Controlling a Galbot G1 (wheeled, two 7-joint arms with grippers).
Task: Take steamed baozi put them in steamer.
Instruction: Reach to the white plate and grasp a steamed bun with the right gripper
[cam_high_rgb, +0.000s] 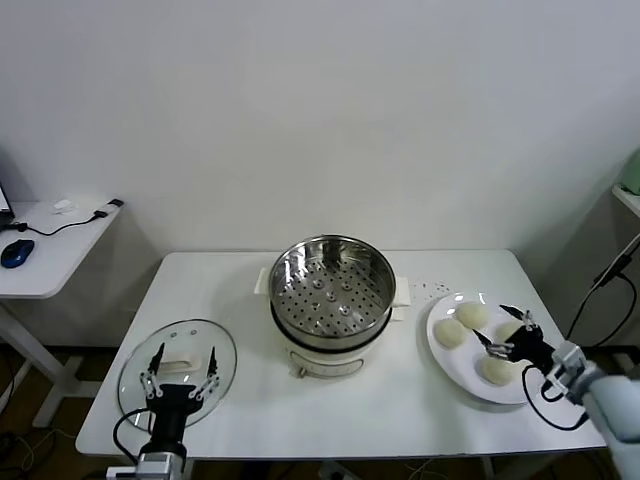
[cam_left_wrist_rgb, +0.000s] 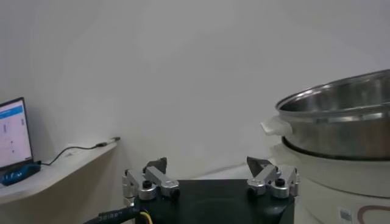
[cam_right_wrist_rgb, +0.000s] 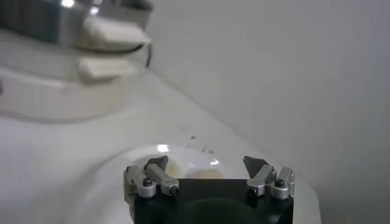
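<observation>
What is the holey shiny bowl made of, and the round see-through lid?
The steamer looks like polished stainless steel: it mirrors the light and has punched holes in its bottom. The lid looks like clear glass, since the table shows through it, with a thin metal-looking rim. Its handle may be plastic; that is hard to tell.

The head camera is looking down from high up and facing forward, taking in the whole white table (cam_high_rgb: 330, 400) and the wall behind it. The left wrist camera is sitting low, close to the table, looking sideways past the left gripper (cam_left_wrist_rgb: 210, 176) at the side of the steamer (cam_left_wrist_rgb: 341, 122). The right wrist camera is also sitting low and close, looking past the right gripper (cam_right_wrist_rgb: 207, 173) across the white plate (cam_right_wrist_rgb: 122, 167) toward the steamer (cam_right_wrist_rgb: 67, 61). All three views are sharing the steamer (cam_high_rgb: 332, 290), and the head view is also showing the plate (cam_high_rgb: 445, 355).
</observation>
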